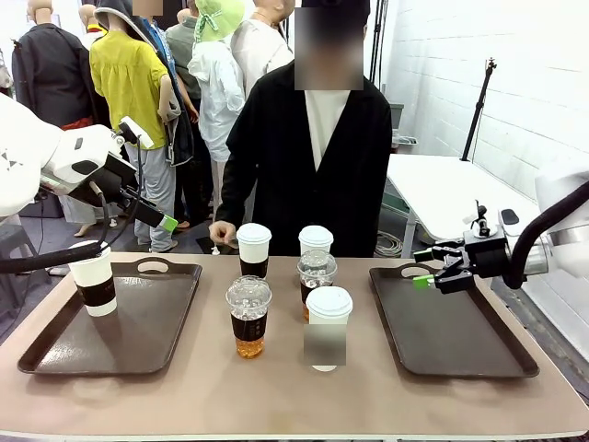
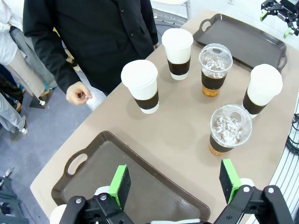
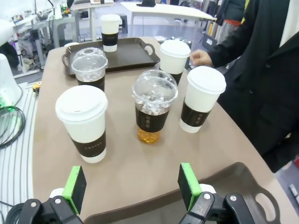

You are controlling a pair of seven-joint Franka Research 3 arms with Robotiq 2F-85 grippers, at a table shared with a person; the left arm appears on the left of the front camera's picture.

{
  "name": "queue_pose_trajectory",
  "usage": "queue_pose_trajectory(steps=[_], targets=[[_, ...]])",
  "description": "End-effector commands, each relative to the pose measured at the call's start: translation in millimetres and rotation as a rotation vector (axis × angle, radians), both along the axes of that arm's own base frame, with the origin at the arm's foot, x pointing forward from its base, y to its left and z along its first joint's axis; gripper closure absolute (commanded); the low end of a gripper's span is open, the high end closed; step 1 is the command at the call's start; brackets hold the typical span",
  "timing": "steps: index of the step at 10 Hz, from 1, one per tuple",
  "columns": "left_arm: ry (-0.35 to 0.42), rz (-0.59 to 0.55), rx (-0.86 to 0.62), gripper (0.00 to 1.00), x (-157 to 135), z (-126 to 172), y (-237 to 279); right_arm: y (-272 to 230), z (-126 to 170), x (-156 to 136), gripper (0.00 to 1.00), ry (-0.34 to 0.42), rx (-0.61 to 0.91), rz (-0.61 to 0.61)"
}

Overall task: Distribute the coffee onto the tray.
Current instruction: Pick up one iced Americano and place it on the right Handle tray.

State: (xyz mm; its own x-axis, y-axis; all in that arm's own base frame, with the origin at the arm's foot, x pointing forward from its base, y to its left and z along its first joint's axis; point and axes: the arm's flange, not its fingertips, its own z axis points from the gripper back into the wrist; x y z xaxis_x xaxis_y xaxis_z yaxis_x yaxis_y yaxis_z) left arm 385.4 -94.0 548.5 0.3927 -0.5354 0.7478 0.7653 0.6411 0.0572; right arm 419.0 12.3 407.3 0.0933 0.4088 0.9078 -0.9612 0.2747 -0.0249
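One white paper cup (image 1: pixel 95 281) with a dark band stands on the left tray (image 1: pixel 138 341), free of any grip. My left gripper (image 1: pixel 155 215) hangs open above that tray's far edge, its jaws (image 2: pixel 175 184) spread over the tray (image 2: pixel 140 186). In the table's middle stand three white lidded cups (image 1: pixel 254 249) (image 1: pixel 316 241) (image 1: pixel 329 327) and two clear dome-lidded cups (image 1: pixel 248 315) (image 1: pixel 317 274) of amber drink. My right gripper (image 1: pixel 426 278) is open over the right tray's (image 1: pixel 460 341) far left corner, its jaws (image 3: pixel 132 186) empty and facing the cups (image 3: pixel 153 105).
A person in black stands at the far side, one hand (image 1: pixel 221 230) resting near the table's far edge by the back-left white cup. The right tray holds nothing. The table's front edge runs close below the trays.
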Motion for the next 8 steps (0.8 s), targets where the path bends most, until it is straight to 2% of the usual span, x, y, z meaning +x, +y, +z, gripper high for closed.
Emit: queue_pose_trajectory(steps=[1, 4, 8], targets=[[0.006, -0.004, 0.006, 0.0, 0, 0, 2, -2, -11, 25, 0.0, -0.035, 0.017, 0.028], [0.006, -0.004, 0.006, 0.0, 0, 0, 2, -8, -31, 53, 0.0, -0.051, 0.04, 0.119], [0.006, -0.004, 0.006, 0.0, 0, 0, 2, -11, -56, 92, 0.0, 0.008, 0.06, 0.184]])
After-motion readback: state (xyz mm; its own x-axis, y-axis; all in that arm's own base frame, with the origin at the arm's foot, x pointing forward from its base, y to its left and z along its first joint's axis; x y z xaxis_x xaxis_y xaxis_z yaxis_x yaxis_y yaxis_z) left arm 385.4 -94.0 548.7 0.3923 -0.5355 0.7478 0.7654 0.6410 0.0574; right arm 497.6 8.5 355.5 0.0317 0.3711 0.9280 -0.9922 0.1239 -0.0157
